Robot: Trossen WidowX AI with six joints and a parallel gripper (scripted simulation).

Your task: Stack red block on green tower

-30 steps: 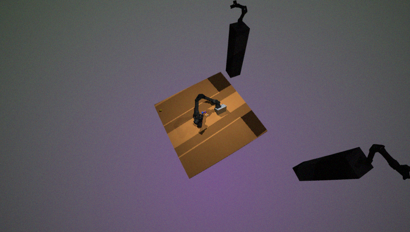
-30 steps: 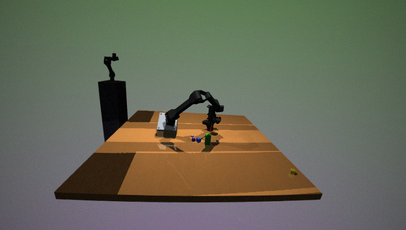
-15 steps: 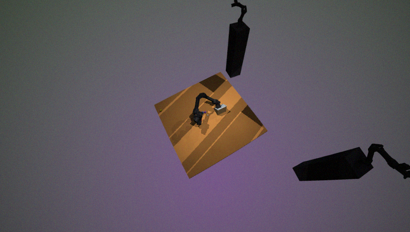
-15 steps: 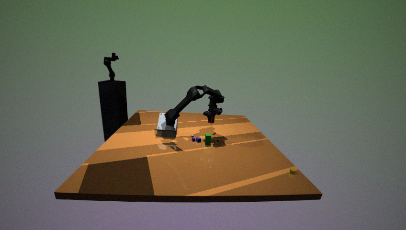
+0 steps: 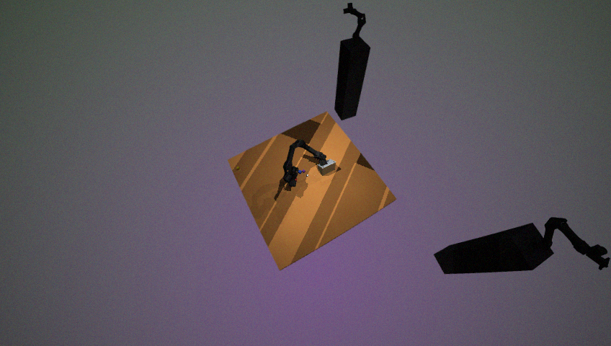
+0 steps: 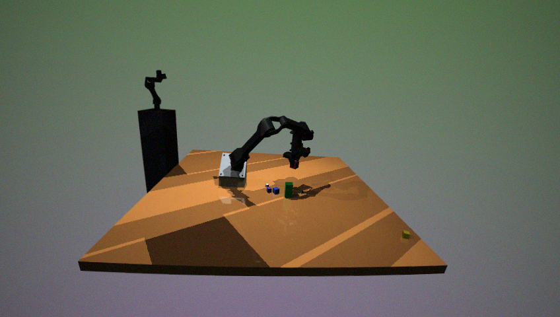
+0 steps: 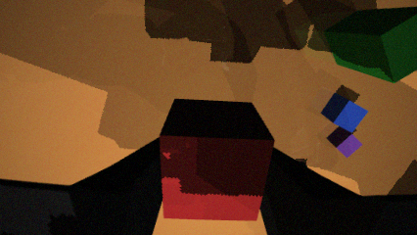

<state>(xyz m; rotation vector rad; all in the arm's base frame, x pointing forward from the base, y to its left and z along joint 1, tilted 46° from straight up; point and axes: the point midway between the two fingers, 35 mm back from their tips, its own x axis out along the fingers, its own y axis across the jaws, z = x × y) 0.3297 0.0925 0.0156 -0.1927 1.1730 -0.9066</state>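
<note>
The broad orange wooden-looking table (image 6: 188, 220) lies well below me, and my one black six-joint arm (image 6: 271, 127) arches from its grey base block (image 6: 232, 174) out over the middle of it. The tall green tower (image 6: 288, 189) stands upright on the table, below and slightly toward the base from my gripper (image 6: 294, 162), with open air between us; from the wrist it shows only as a green corner at the upper right, so I judge I am not yet lined up over it. My fingers are clamped on the small red cube (image 7: 215, 162), one dark finger pressed against each side, and the cube hangs in the air with me, touching nothing else. The main risk, as I see it, is coming across too low and clipping the tower's top edge, which would tip so narrow a column; the second is letting go off-centre, so the cube overhangs and slides off. Pulling away sideways could also drag it. A small blue cube (image 7: 348, 114) and a smaller purple cube (image 7: 347, 143) sit close together just beside the tower, a tiny white piece (image 6: 267, 184) near them, and a small yellow cube (image 6: 405, 234) far off near a table corner. I see no containers anywhere here.
</note>
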